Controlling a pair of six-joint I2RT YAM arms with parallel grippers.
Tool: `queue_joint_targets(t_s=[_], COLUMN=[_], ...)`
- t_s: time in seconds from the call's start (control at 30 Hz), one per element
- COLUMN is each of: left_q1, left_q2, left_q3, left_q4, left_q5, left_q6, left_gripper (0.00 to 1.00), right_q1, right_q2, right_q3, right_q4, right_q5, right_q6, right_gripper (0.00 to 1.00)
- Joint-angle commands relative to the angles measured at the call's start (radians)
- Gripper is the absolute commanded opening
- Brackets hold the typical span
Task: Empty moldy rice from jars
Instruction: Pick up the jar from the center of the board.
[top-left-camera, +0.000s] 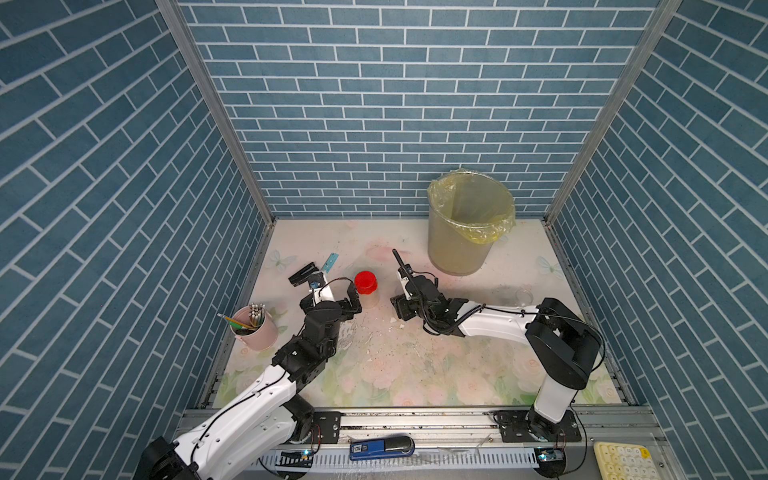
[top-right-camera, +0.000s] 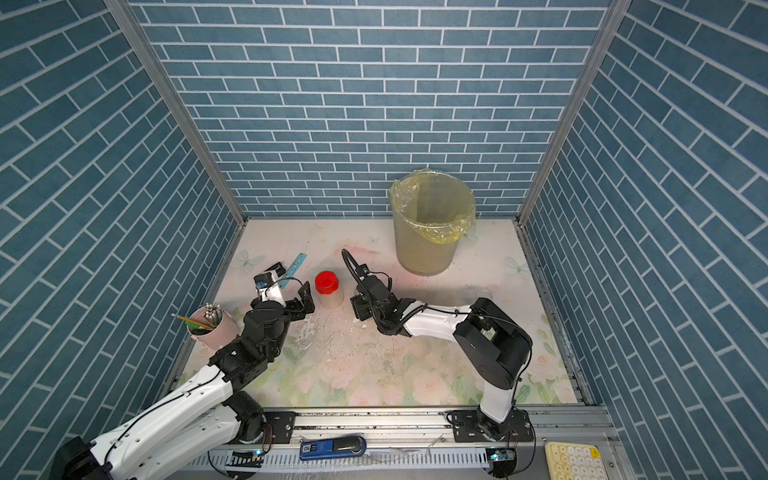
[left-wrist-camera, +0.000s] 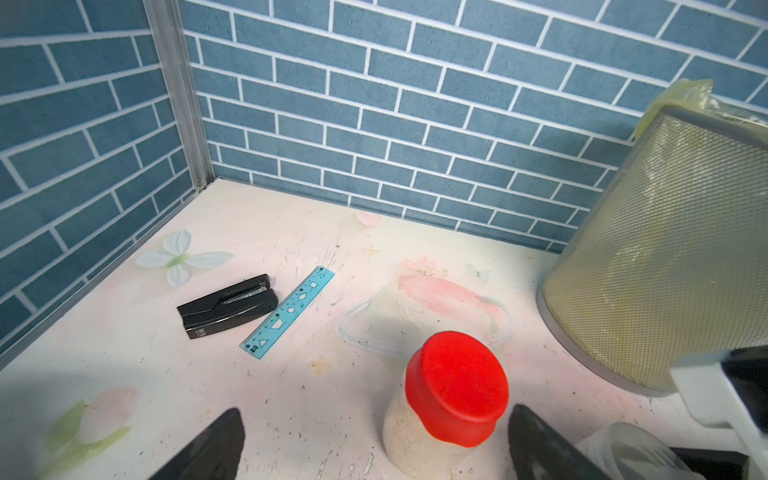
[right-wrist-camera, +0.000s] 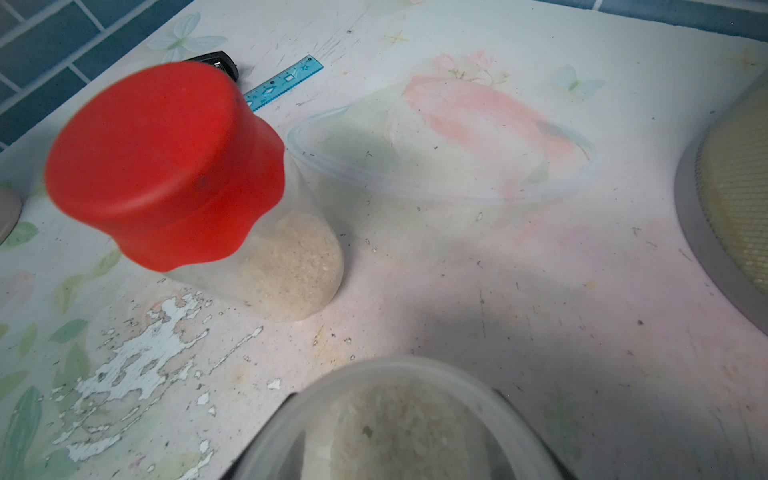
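Scuffed floral table (top-left-camera: 457, 374), blue brick walls (top-left-camera: 374, 104); left jaws wide by red-capped jar (top-left-camera: 366, 286), right jaws around clear jar (right-wrist-camera: 395, 419) (grip unsure).

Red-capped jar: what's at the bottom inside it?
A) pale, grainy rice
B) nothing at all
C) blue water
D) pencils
A: in the right wrist view, the clear wall of the red-capped jar shows a pale, grainy heap of rice sitting at its bottom.

red-capped jar (top-left-camera: 366, 286) blocks mid-table and bin (top-left-camera: 457, 249) crowds the far right
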Motion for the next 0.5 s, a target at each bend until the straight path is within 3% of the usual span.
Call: queue_joint_targets(t_s=[0.0, 0.27, 0.47], left_q1=[0.006, 0.003, -0.004], left_q2=[0.012, 0.17, 0.323], left_q3=[-0.006, 0.016, 0.068], left_q4=[0.121, 0.389, 0.568], left_q5=[0.08, 0.435, 0.544], left_q6=[0.056, 0.22, 0.281], left_gripper=[0.99, 0.99, 0.99], right_q1=[-0.019, -0.197, -0.306], right_q2=[-0.104, -0.348, -0.426], right_q3=[0.076, 0.275, 0.367], right_q4=[-0.079, -0.441, -0.556], right_q5=[0.0, -0.172, -0.321], right_q6=[0.01, 0.118, 0.196], right_gripper=[0.35, 0.35, 0.35])
